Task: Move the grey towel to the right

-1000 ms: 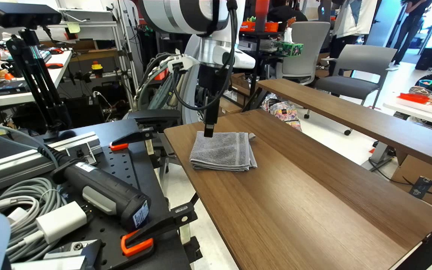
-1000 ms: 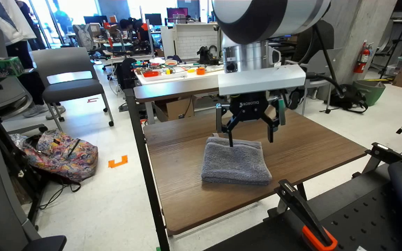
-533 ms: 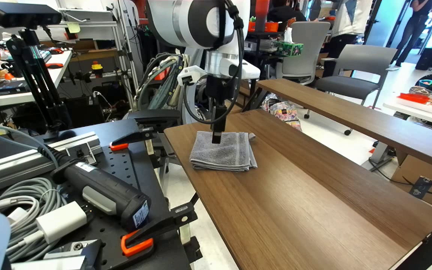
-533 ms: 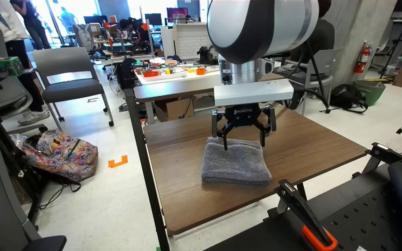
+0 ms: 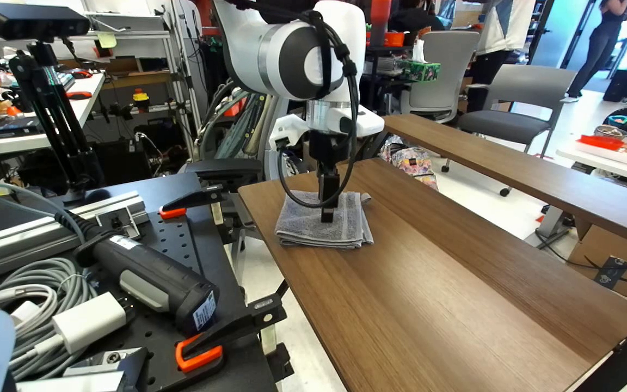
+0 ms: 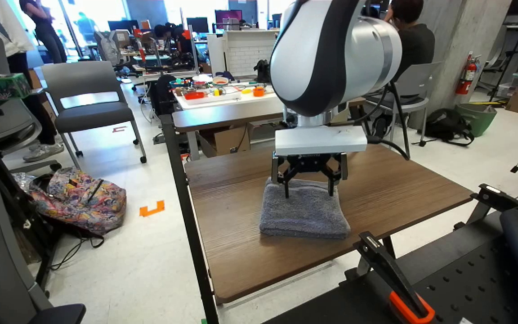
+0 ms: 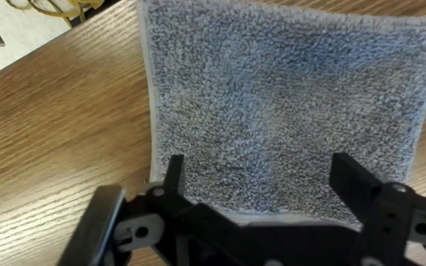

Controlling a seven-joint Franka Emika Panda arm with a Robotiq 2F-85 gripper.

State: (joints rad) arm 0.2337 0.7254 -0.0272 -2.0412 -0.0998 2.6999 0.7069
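Note:
The grey towel lies folded and flat on the brown wooden table. It shows in both exterior views [image 5: 308,231] [image 6: 304,218] and fills much of the wrist view [image 7: 283,92]. My gripper points straight down over the towel, with its fingers spread wide and nothing between them. It shows in both exterior views [image 5: 327,220] [image 6: 309,196] and in the wrist view [image 7: 259,156]. Both fingertips are over the towel's top face, near or on the cloth; I cannot tell whether they touch. The towel's edge nearest the gripper body is partly hidden behind the gripper in the wrist view.
The wooden table [image 5: 428,305] stretches away from the towel. Beside it stands a black perforated bench [image 5: 172,245] with orange-tipped clamps [image 5: 199,354], a handheld tool [image 5: 150,283] and coiled cables. A raised wooden shelf [image 5: 509,169] runs along the far side.
My gripper has moved down toward the towel and a little to the left in an exterior view, to the right in the opposite one. The fingers stay spread. The towel has not moved.

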